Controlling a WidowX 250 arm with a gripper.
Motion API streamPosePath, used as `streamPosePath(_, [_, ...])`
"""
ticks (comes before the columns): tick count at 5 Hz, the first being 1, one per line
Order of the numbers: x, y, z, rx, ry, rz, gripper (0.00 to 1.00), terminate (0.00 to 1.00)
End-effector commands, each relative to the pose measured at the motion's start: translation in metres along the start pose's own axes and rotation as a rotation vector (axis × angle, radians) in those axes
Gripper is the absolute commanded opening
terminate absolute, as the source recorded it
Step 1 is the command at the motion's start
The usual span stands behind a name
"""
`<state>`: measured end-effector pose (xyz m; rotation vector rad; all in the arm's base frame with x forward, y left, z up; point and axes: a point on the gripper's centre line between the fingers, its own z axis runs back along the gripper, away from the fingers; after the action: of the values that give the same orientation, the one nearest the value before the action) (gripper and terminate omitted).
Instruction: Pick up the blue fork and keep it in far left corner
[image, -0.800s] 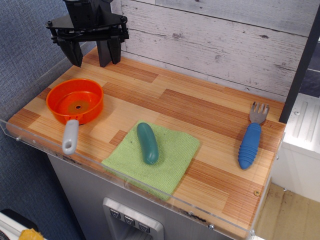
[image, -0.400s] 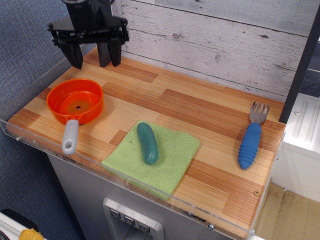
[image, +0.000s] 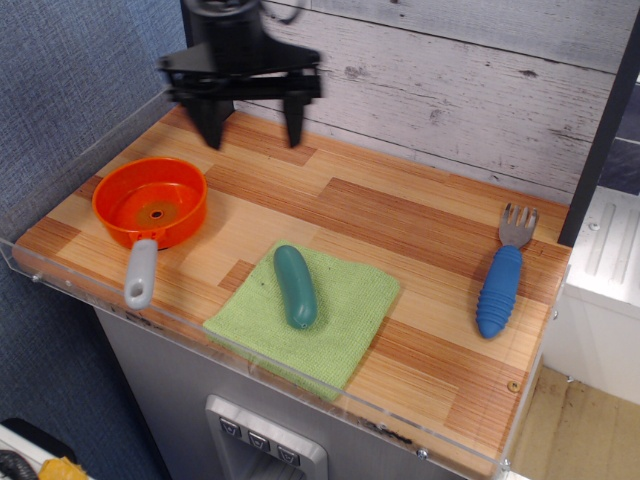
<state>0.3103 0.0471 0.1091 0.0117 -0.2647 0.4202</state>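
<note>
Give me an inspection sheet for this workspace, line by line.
Surface: striped wood-plank tabletop with a clear acrylic rim.
Job's things: blue fork lies at the right edge, tines toward the wall; far left corner has no object resting in it.
Clutter: orange pan; teal cucumber on a green cloth.
Grippers: gripper open, holding nothing, above the far left.
Cables: a dark cable beside the arm at the top.
Surroundings: whitewashed plank wall.

Orange pan (image: 150, 203), cucumber (image: 295, 285) on cloth (image: 340, 320)
</note>
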Motion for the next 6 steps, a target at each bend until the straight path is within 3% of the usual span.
streamPosePath(1, [-0.028,-0.077,0.002,-0.096,-0.028,-0.179,1.00,0.00])
streamPosePath(2, [-0.045,-0.111,-0.006,-0.124,0.001,-0.271,1.00,0.00])
streamPosePath(4, [-0.056,-0.137,-0.042,-0.124,0.028,-0.342,1.00,0.00])
streamPosePath(6, [-0.057,-0.146,-0.059,-0.127,0.028,-0.347,1.00,0.00])
